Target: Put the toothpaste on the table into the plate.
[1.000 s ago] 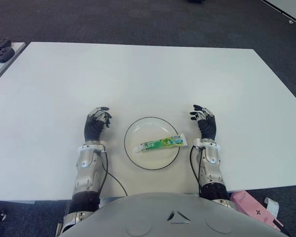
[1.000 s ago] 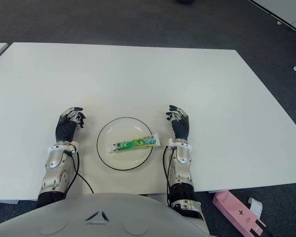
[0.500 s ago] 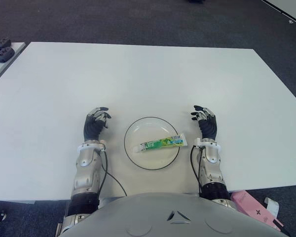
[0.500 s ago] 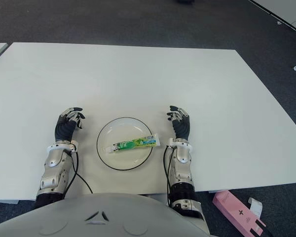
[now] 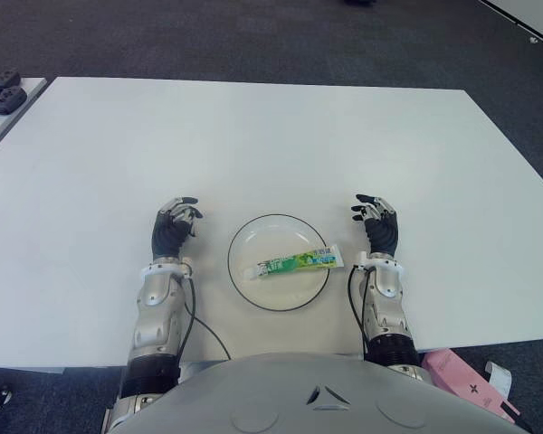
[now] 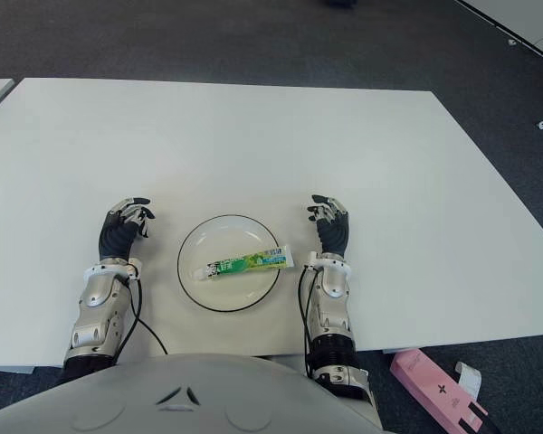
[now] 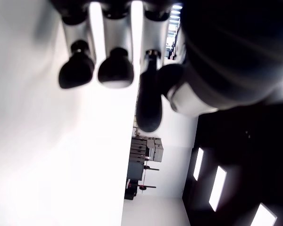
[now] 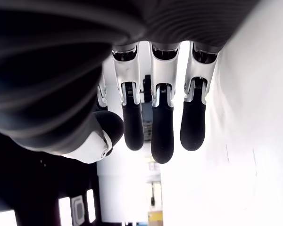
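Note:
A green and white toothpaste tube (image 5: pixel 297 262) lies across the white plate (image 5: pixel 253 240) with a dark rim, near the table's front edge; its right end reaches over the rim. My left hand (image 5: pixel 174 226) shows left of the plate, fingers relaxed and holding nothing. My right hand (image 5: pixel 378 226) shows right of the plate, close to the tube's end but apart from it, fingers loosely spread and empty. Its fingers (image 8: pixel 162 127) hang free in the right wrist view, and the left hand's fingers (image 7: pixel 114 66) hold nothing in the left wrist view.
The white table (image 5: pixel 271 145) stretches wide beyond the plate. A pink box (image 5: pixel 462 380) lies on the floor at the lower right. Dark objects (image 5: pixel 0 90) sit on a neighbouring table at the far left.
The left hand has barely moved. The right hand has barely shifted. The toothpaste stays in the plate.

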Robot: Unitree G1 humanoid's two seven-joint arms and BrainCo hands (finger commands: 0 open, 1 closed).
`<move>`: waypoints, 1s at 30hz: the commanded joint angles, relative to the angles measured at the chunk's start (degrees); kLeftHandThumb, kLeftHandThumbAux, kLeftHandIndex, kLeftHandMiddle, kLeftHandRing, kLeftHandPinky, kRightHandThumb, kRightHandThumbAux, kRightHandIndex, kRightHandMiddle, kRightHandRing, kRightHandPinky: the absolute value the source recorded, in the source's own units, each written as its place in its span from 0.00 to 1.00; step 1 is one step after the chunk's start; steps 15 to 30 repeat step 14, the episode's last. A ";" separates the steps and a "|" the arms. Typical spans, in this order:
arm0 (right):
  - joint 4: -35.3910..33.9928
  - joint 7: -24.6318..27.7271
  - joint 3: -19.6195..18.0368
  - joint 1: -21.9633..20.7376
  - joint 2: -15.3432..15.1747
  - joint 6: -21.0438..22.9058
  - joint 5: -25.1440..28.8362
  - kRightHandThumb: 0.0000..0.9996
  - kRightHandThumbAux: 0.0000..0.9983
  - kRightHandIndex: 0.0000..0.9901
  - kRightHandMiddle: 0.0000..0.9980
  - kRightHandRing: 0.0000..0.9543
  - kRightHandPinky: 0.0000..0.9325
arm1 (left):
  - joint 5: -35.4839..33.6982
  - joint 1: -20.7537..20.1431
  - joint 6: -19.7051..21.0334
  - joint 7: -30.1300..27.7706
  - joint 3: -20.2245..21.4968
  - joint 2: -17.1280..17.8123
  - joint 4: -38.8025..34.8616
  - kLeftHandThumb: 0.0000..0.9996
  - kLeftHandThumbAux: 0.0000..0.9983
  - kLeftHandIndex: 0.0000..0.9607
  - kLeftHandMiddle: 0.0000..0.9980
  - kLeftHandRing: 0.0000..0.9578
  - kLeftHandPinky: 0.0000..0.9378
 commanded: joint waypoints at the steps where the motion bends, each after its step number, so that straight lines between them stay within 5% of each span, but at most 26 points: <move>1: 2.01 -0.49 0.03 1.35 0.68 4.72 0.02 0.71 0.73 0.44 0.86 0.88 0.90 | 0.71 2.17 3.09 0.96 0.09 0.12 2.16 0.70 0.72 0.45 0.84 0.89 0.90; 30: 0.42 1.99 1.24 1.66 -0.41 5.02 -0.13 0.70 0.73 0.44 0.85 0.87 0.89 | 0.99 2.05 2.88 1.13 -0.29 0.07 1.77 0.70 0.72 0.45 0.84 0.89 0.90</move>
